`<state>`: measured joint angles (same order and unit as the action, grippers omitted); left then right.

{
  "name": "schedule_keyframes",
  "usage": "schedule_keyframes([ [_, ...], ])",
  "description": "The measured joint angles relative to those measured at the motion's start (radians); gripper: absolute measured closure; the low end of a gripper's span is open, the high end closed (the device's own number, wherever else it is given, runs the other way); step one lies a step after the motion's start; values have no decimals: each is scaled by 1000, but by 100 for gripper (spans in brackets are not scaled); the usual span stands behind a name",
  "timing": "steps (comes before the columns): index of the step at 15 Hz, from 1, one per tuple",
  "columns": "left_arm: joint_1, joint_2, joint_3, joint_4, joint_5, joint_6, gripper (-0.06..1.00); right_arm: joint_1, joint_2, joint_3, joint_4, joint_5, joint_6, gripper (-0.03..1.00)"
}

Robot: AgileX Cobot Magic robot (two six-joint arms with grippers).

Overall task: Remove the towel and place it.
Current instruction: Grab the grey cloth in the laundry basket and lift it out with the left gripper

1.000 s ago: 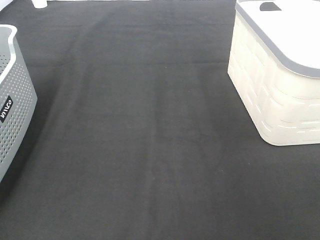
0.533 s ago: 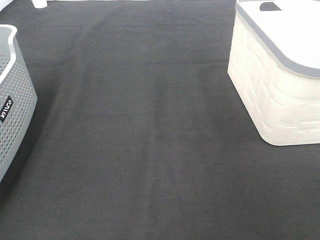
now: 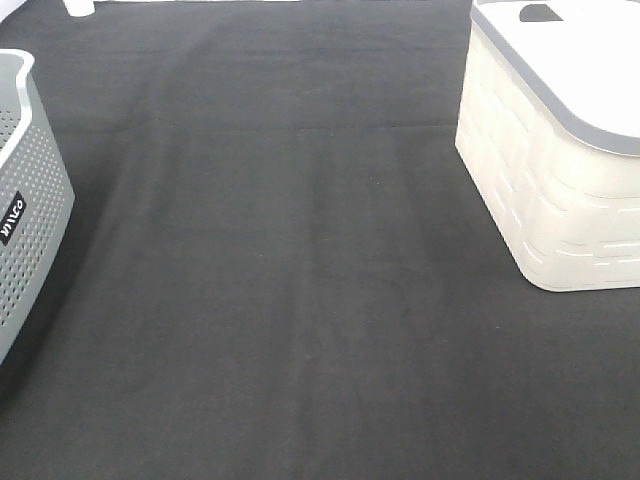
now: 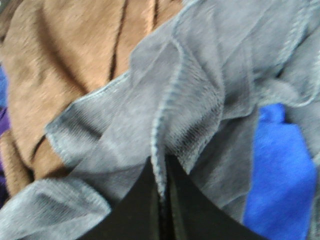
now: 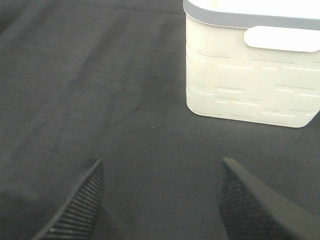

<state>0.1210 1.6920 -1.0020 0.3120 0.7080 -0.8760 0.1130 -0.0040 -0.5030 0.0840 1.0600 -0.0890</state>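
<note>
Cut off at 9 o'clock: grey basket (image 3: 30, 220), contents unseen. At 2 o'clock: cream bin (image 3: 530, 190), interior washed out. Left gripper (image 4: 161, 175) clamped on towel (image 4: 200, 85) hem, among brown cloth (image 4: 75, 55), blue cloth (image 4: 277, 175). Right gripper (image 5: 160, 172) spread, empty.

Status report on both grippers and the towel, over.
Left gripper shut on grey towel hem. Right gripper open, empty, over black mat. Alongside towel: brown cloth, blue cloth.

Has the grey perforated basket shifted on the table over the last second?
No. The grey basket keeps its spot, judged against the horizontal crease in the black tablecloth beside it.
</note>
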Motion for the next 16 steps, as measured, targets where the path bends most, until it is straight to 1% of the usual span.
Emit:
schedule_keyframes([
  [4, 0, 0, 0, 0, 51, 0, 94, 0, 0, 0, 0, 0, 0, 32],
  [8, 0, -43, 0, 0, 50, 0, 94, 0, 0, 0, 0, 0, 0, 32],
  [11, 0, -138, 0, 0, -7, 1, 94, 0, 0, 0, 0, 0, 0, 32],
  [12, 0, -202, 0, 0, -56, 2, 94, 0, 0, 0, 0, 0, 0, 32],
  [13, 0, -230, 0, 0, -73, 6, 94, 0, 0, 0, 0, 0, 0, 32],
  [16, 0, -300, 0, 1, -138, 42, 94, 0, 0, 0, 0, 0, 0, 32],
])
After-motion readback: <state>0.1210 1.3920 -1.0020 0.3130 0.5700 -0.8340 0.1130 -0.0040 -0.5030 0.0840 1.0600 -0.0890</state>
